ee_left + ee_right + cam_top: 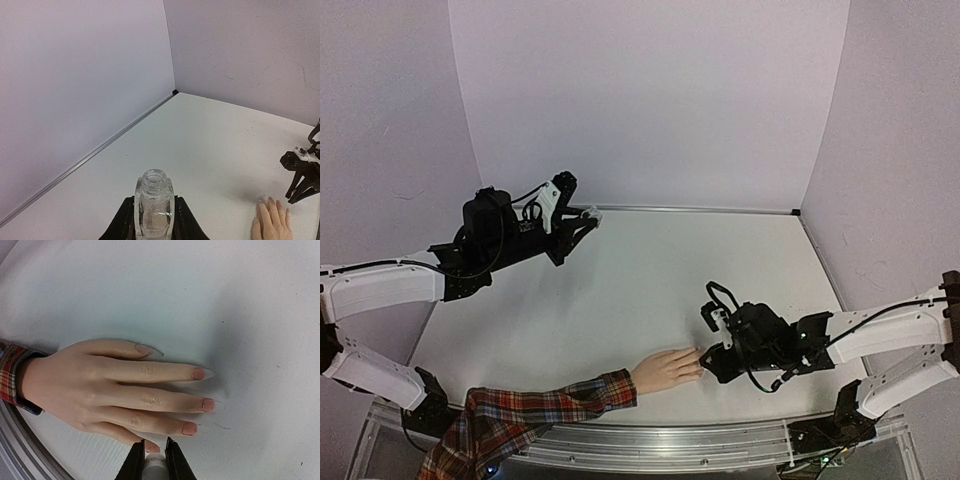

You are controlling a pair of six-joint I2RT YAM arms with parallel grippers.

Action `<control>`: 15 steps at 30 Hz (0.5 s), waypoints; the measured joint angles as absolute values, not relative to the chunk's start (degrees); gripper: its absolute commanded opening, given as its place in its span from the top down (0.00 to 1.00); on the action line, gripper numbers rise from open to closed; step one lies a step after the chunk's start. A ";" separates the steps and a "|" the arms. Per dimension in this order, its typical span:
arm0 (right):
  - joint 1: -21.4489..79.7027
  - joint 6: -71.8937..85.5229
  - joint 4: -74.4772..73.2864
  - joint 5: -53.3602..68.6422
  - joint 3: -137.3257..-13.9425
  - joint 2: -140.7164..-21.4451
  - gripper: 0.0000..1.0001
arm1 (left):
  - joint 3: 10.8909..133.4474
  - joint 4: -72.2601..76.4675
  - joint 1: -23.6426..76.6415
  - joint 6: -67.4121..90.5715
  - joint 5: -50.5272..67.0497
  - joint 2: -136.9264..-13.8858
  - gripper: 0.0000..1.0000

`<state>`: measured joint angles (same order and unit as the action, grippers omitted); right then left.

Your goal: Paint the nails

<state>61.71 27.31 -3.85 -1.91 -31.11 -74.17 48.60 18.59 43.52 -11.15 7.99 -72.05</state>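
Observation:
A pale mannequin hand [665, 370] in a red plaid sleeve [535, 410] lies flat near the table's front edge. In the right wrist view its nails [199, 373] look pinkish with clear pointed tips. My right gripper [155, 441] is shut on a small white cap [156, 466], right at the little finger's nail [152, 448]. In the top view the right gripper [705, 362] is at the fingertips. My left gripper [155, 201] is shut on a clear, uncapped glass bottle [154, 182], held above the table at the far left [588, 215], well away from the hand.
White walls close the table [650, 290] at the back and sides, with a metal strip [700, 209] along the back edge. A metal rail [720, 440] runs along the front edge by the sleeve.

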 measured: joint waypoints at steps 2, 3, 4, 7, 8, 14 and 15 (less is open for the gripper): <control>61.71 27.31 -3.81 -1.91 -31.14 -74.17 1.00 | 48.60 18.59 43.55 -11.14 7.99 -72.05 1.00; 61.71 27.31 -3.81 -1.91 -31.14 -74.20 1.00 | 48.60 18.59 43.55 -11.14 7.99 -72.05 1.00; 61.71 27.31 -3.77 -1.89 -31.20 -74.29 1.00 | 48.60 18.59 43.55 -11.14 7.99 -72.05 1.00; 61.71 27.31 -3.43 -1.91 -31.38 -75.12 1.00 | 48.60 18.59 43.55 -11.16 7.99 -72.05 1.00; 61.71 27.31 -3.42 -1.91 -31.40 -75.28 1.00 | 48.60 18.59 43.55 -11.16 7.99 -72.05 1.00; 61.71 27.34 -3.08 -1.92 -31.51 -76.07 1.00 | 48.58 18.59 43.55 -11.17 7.99 -72.05 1.00; 61.71 27.36 -3.03 -1.95 -31.51 -76.22 1.00 | 48.58 18.59 43.55 -11.18 7.99 -72.05 1.00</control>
